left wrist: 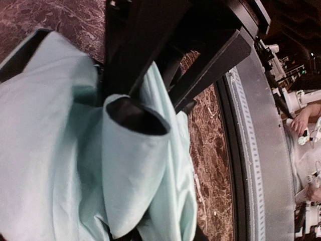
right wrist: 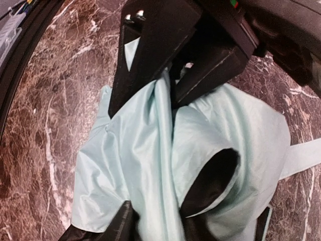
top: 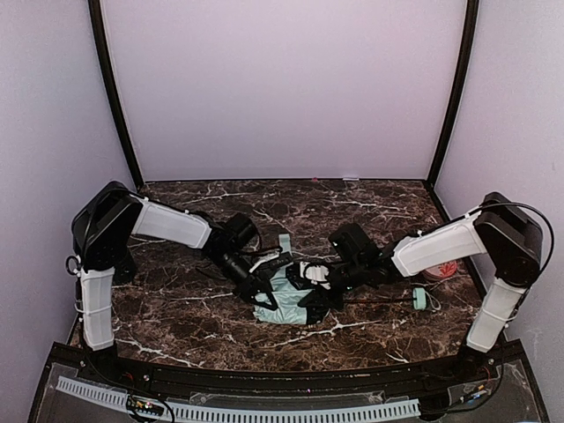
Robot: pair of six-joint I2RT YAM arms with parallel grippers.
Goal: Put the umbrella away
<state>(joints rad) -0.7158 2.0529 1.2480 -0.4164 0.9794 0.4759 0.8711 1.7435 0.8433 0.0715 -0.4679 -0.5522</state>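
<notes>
The umbrella (top: 284,298) lies collapsed mid-table, a crumpled heap of pale mint fabric with black lining showing. Its thin black shaft runs right to the small mint handle (top: 421,300). Both grippers meet over the heap. My left gripper (top: 267,284) comes in from the left and has its black fingers open around a fold of the fabric (right wrist: 165,95). My right gripper (top: 310,282) comes in from the right, and its fingers (left wrist: 133,55) close around another fold (left wrist: 156,88). In each wrist view the camera's own fingertips are mostly buried under mint cloth (left wrist: 130,165) (right wrist: 150,165).
A round orange-red dish (top: 438,270) sits at the right, partly hidden behind the right forearm. The dark marble table (top: 370,198) is boxed in by pale walls. A perforated metal rail (top: 264,411) (left wrist: 253,150) runs along the near edge.
</notes>
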